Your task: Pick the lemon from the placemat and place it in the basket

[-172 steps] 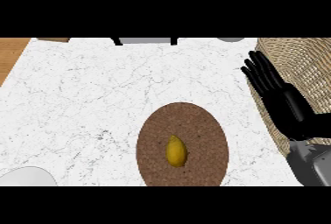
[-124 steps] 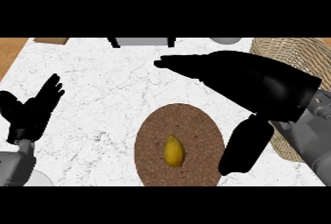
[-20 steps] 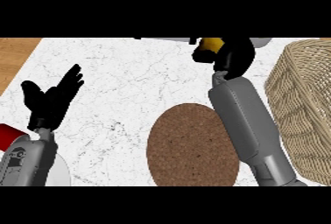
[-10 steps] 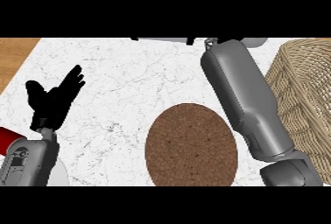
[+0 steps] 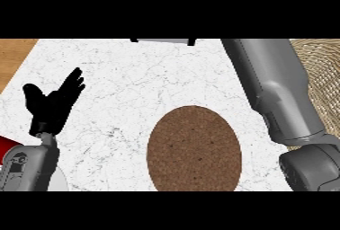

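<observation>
In the head view, the brown oval placemat [image 5: 193,148] is lying bare on the white marbled counter [image 5: 133,76], and no lemon is showing on it or anywhere else in the frame. The right forearm [image 5: 275,94] is running up the right side of the picture and passing out over the top edge, so the right hand is out of sight; whether it is carrying the lemon cannot be told from here, though with the mat bare that seems the likeliest place for the fruit. The woven basket [image 5: 320,67] is showing only as a strip of wicker at the right edge, just beside and partly behind that forearm. The left hand [image 5: 53,104] is resting at the left side above the counter, fingers straight and spread, holding nothing. A red object [image 5: 5,146] is peeking in at the left edge, too little of it showing to name. A grey-and-dark fixture [image 5: 163,40] is sitting at the counter's far edge. Judging by this layout, the step in hand is the carry toward the basket. To do it well, the arm would need to swing right until the hand is plainly over the basket's opening rather than its rim, lower inside the wall, and only then let the fingers part.
</observation>
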